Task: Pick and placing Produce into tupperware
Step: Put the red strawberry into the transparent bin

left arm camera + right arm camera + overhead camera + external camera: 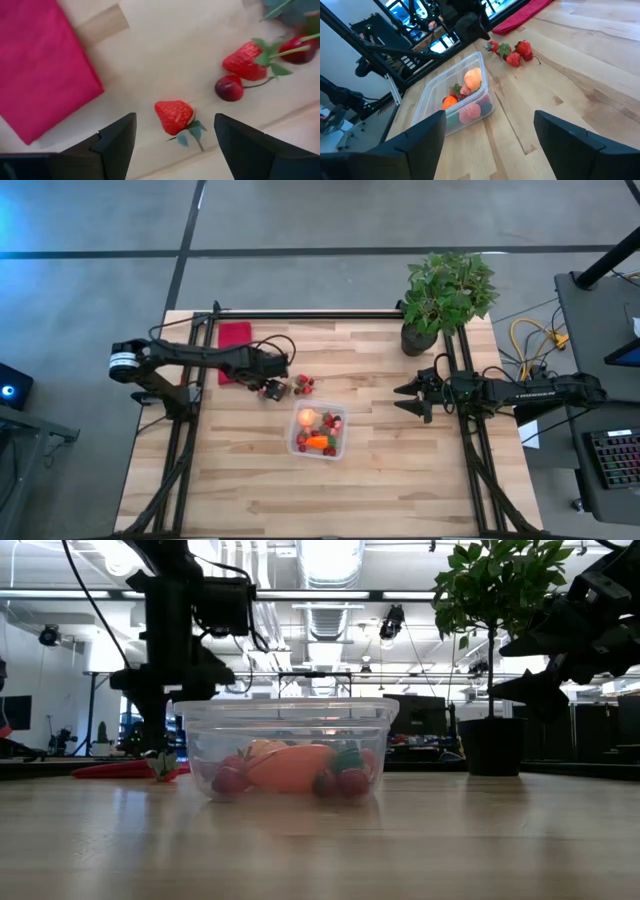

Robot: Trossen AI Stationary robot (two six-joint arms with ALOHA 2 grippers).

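The left gripper hangs low over the table, just beside the red cloth, with its fingers spread wide and nothing between them but a loose strawberry lying on the wood below. A second strawberry and a dark cherry lie a little farther on, near the first but apart from it. The clear container stands near the middle of the table, close to the loose berries, and holds a pale round fruit, a carrot and several small red berries. The right gripper waits off to the right, near the potted plant, its fingers also open and holding nothing.
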